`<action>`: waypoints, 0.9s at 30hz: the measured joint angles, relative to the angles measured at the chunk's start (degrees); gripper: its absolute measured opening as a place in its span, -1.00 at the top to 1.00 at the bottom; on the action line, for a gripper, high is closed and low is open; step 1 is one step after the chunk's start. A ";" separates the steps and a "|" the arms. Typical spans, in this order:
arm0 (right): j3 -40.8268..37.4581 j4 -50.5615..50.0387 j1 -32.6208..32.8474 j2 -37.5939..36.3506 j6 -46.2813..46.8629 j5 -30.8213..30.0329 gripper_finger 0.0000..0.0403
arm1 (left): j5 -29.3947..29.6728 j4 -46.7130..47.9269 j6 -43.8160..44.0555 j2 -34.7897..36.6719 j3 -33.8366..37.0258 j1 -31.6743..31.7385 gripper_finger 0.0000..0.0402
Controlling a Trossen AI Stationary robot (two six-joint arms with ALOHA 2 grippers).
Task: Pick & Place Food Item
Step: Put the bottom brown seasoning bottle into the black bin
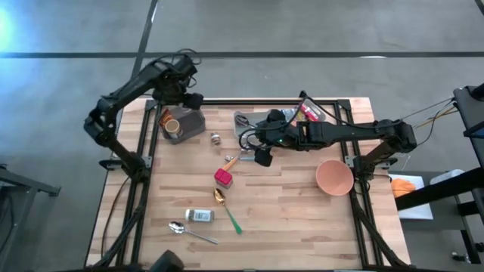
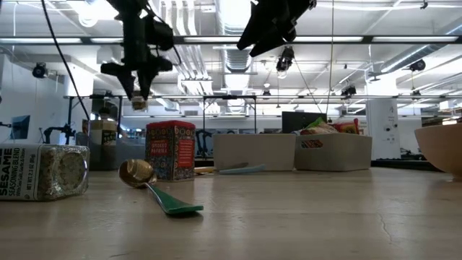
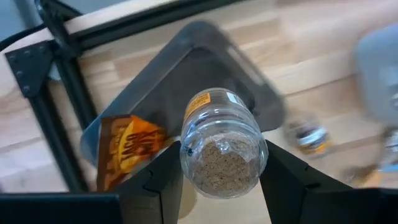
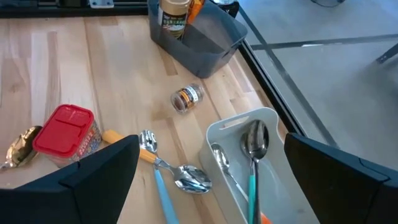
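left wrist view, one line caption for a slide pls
Left hand holds a spice jar above the grey bin containing a taco packet.

A robotics lab in an open industrial hall: a wooden table (image 1: 287,204) on a black metal frame (image 1: 144,143) stands on a grey concrete floor (image 1: 302,38), while rows of ceiling strip lights (image 2: 238,43), exposed pipework and equipment racks fill the room behind.
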State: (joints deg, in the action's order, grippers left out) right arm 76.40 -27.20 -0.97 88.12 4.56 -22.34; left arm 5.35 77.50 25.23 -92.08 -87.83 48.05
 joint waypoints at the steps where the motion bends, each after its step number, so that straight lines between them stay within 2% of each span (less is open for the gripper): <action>1: 0.00 -0.02 0.00 0.00 0.27 0.05 -0.98 | 0.41 0.47 -0.87 -1.04 0.00 -0.03 0.19; 11: -0.11 -0.13 0.26 0.00 1.50 0.47 -0.98 | 0.72 0.54 -11.38 -10.59 0.00 -0.62 0.19; 20: -0.11 -1.91 0.28 0.00 2.59 0.45 -0.98 | 0.72 1.45 -16.64 -14.60 0.24 -1.35 0.19; 27: -0.11 -2.64 0.26 0.00 2.97 0.40 -0.98 | 1.18 -0.99 -17.72 -14.36 7.89 -1.88 0.19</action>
State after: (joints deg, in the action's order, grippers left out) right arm 76.29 -29.85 -0.71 88.12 7.53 -21.94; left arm 6.53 76.51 7.50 -106.44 -79.94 46.17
